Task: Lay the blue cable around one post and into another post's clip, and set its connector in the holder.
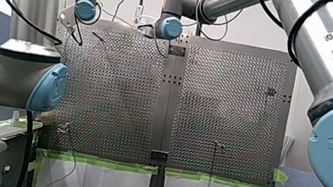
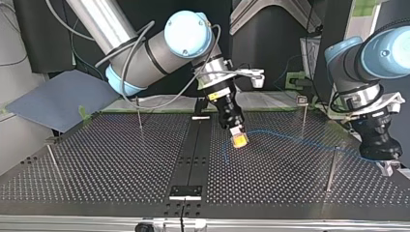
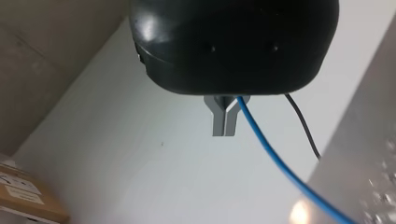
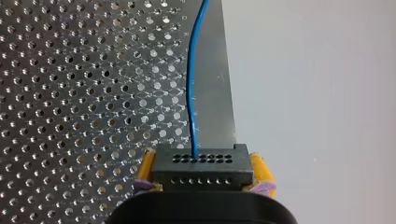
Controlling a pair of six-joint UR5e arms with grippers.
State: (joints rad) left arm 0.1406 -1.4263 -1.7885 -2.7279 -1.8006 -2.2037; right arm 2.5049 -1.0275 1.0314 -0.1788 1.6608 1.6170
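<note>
Now my left gripper [image 3: 224, 130] pinches the blue cable [image 3: 266, 147] between closed metal fingers, near the perforated table [image 4: 70, 93]; my right gripper [image 4: 203, 164] clamps the cable's black connector [image 4: 201, 176] with yellow pads, just above that table.

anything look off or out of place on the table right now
Nothing looks damaged or askew. The blue cable runs slack in a loose curve between my right end effector, clamped on its black connector, and my left end effector, shut on the cable.
</note>
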